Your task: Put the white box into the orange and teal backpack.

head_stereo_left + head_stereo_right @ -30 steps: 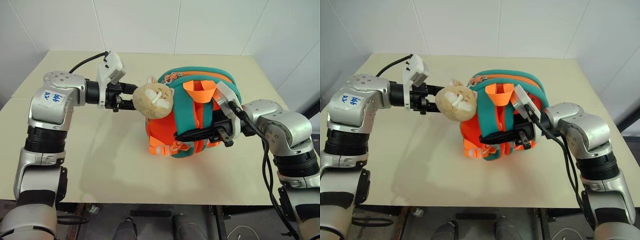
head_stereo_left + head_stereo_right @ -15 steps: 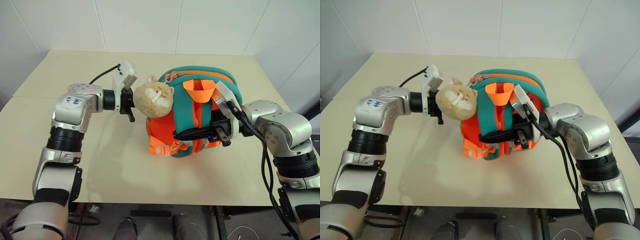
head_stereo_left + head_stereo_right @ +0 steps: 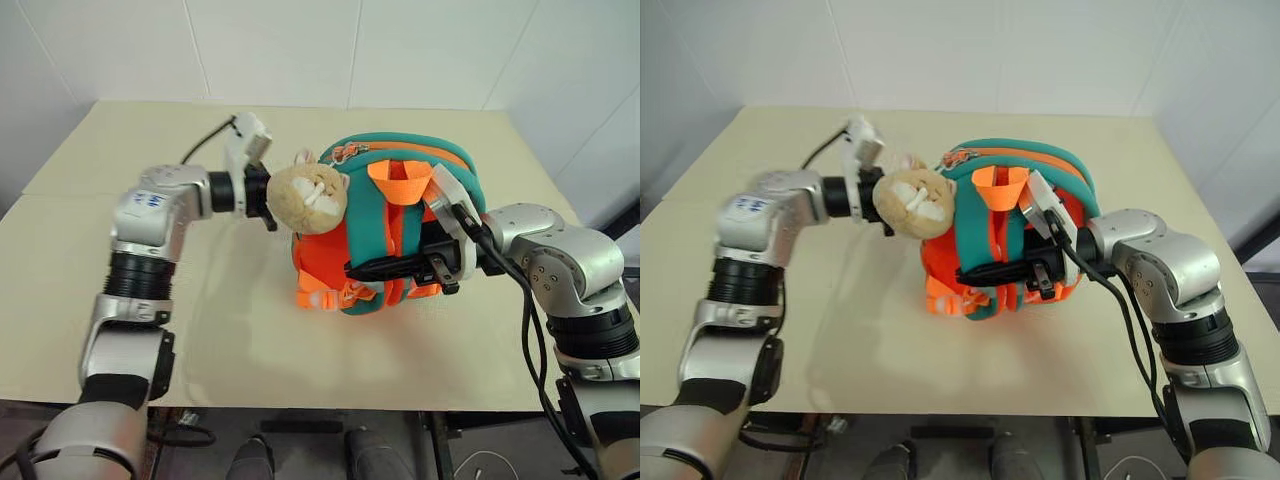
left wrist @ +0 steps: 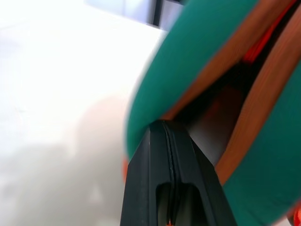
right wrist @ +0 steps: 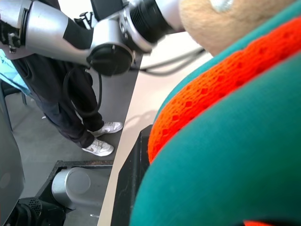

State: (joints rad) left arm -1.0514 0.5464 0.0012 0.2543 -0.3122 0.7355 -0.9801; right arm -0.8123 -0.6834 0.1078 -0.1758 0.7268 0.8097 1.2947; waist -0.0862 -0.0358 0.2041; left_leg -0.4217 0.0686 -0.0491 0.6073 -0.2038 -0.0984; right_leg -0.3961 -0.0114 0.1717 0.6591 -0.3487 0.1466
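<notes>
The orange and teal backpack (image 3: 400,215) stands upright mid-table, its beige plush toy (image 3: 312,198) hanging on its left side. My left gripper (image 3: 268,203) reaches in behind the toy's head. In the left wrist view its fingers (image 4: 162,141) are pressed shut, tips at the teal rim and orange edging (image 4: 207,89) of the backpack. My right gripper (image 3: 356,270) lies level across the front straps, shut on the backpack, with orange webbing (image 5: 221,80) and teal strap over one finger (image 5: 131,188). The white box is out of view.
The beige table (image 3: 230,320) has bare surface to the left of and in front of the backpack. White walls stand behind it. A person's dark-trousered legs and white shoes (image 5: 101,146) are beside the table on my left arm's side.
My left gripper has shut and moved in from the left, going behind the plush toy's head toward the backpack. The right gripper and the backpack have stayed put.
</notes>
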